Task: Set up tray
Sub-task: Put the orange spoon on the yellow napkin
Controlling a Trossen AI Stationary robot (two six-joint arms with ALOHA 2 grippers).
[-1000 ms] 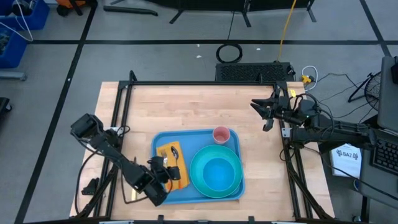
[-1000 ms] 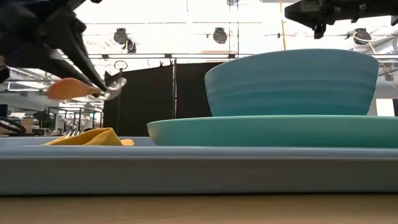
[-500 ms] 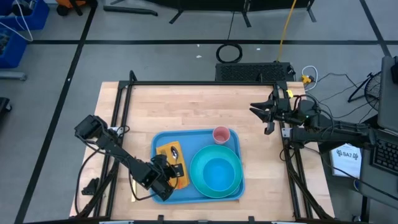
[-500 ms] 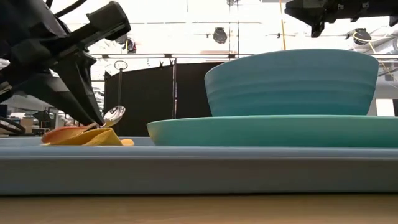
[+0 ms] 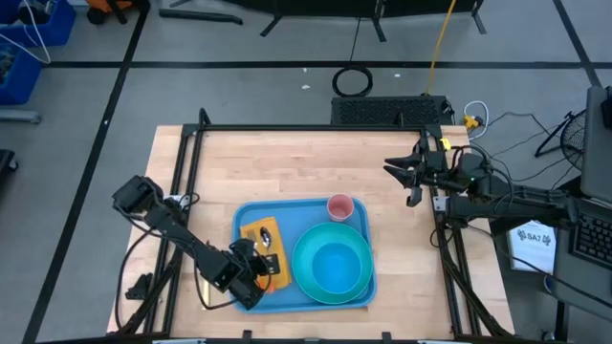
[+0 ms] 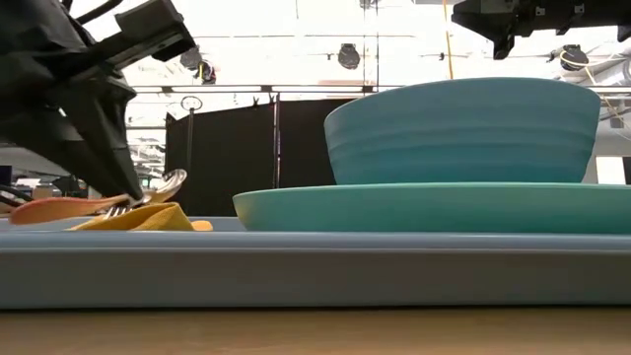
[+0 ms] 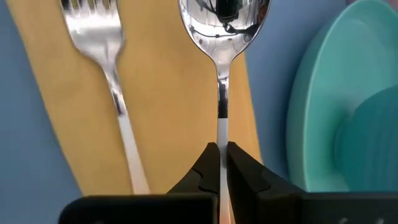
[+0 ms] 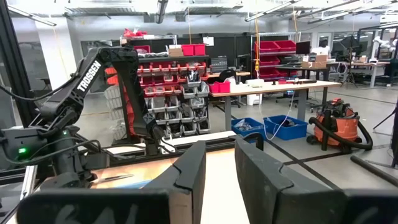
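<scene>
Seen from above, the large flat light-blue plastic tray [image 5: 251, 291] lies toward the front of the wooden desk [image 5: 287, 167], carrying a round teal plate [image 5: 304, 250] with a blue bowl [image 5: 335, 269] in it, a small pink cup [image 5: 339, 206] and a folded yellow napkin [image 5: 260, 232]. The left tool [image 5: 260, 268] is over the napkin; the right tool [image 5: 403, 172] waits well apart, off the tray, fingers slightly parted. At desk height, the orange-handled metal spoon [image 6: 89, 203] is held tilted, its bowl raised above the napkin. The left wrist view shows the tool clamped on the spoon's stem, beside a metal fork [image 7: 106, 53]. Judged step: laying the spoon. Next move calls for release and a clean vertical lift.
</scene>
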